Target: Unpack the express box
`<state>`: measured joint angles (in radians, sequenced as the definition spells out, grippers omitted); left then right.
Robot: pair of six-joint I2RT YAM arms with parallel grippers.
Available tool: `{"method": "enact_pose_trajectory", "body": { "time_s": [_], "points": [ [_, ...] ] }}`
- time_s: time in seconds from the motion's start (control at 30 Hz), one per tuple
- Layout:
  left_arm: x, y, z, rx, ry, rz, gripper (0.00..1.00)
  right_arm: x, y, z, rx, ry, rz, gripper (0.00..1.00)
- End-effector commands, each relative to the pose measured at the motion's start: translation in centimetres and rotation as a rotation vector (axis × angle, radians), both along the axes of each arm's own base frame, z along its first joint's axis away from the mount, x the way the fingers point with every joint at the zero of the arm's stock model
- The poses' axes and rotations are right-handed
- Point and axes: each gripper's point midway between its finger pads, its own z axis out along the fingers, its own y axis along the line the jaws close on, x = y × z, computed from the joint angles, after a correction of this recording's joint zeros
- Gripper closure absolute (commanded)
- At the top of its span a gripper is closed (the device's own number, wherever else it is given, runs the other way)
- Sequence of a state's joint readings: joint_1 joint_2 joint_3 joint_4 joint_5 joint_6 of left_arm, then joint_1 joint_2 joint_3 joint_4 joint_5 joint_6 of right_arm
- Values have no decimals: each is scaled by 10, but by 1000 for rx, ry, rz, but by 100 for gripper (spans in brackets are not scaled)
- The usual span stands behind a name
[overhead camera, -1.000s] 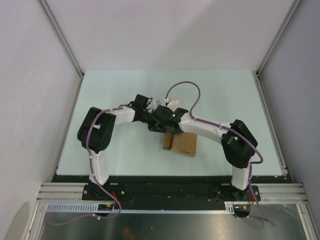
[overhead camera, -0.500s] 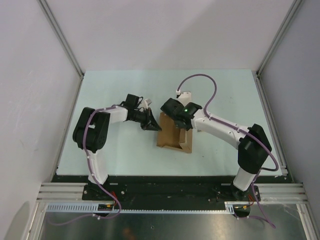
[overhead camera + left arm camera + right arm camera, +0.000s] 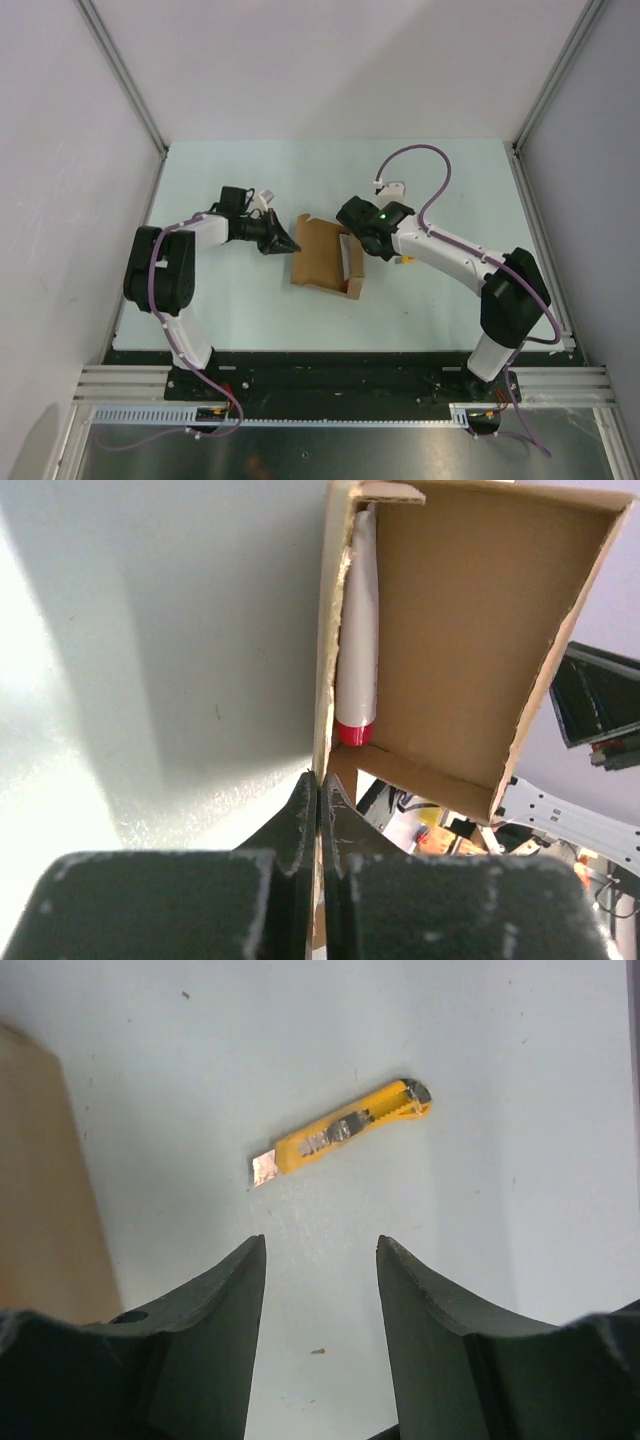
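- The left gripper (image 3: 320,780) has its two black fingers pressed tight together. The thin edge of a brown cardboard lid flap (image 3: 315,250) runs straight into the seam between them, so the gripper is clamped on that flap.
- The flap belongs to the express box (image 3: 470,620), a small, flat, rectangular box of plain brown cardboard. It sits near the middle of the table, between the two grippers.
- From above, the flap is spread out on the left side of the box, and the left gripper meets it about midway along its left edge. The box body forms a narrow strip along the right side.
- In the left wrist view the open inside of the box faces the camera.
- A white plastic tube with a red cap (image 3: 357,630) lies inside the box, lengthwise against the inner wall that meets the flap.
- The right gripper (image 3: 320,1245) has its dark fingers spread apart with nothing between them. It hangs over bare tabletop.
- From above, the right gripper's black body sits at the far right corner of the box. In the right wrist view the brown side of the box fills the left edge.
- A yellow utility knife with a dark end and a short silver blade tip (image 3: 340,1132) lies flat on the table beyond the right fingertips, clear of them.
- In the top view the knife is just right of the box and mostly hidden under the right forearm.
- Everything rests on a pale mint-green tabletop (image 3: 450,180).
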<state>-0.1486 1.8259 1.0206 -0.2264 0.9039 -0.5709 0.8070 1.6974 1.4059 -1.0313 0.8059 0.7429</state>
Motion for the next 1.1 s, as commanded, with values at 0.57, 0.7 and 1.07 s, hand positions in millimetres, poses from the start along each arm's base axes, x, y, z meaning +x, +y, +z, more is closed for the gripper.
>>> {"method": "enact_pose_trajectory", "body": {
  "time_s": [0.57,0.7,1.07],
  "points": [
    [5,-4,50,-70,-191,-68,100,26,155,35,432,-74,562,55],
    [3,-3,47,-59,-189,-64,100,28,149,5,431,10,510,55],
    [6,1,31,-13,-141,-18,100,50,83,-12,315,62,290,56]
  ]
}}
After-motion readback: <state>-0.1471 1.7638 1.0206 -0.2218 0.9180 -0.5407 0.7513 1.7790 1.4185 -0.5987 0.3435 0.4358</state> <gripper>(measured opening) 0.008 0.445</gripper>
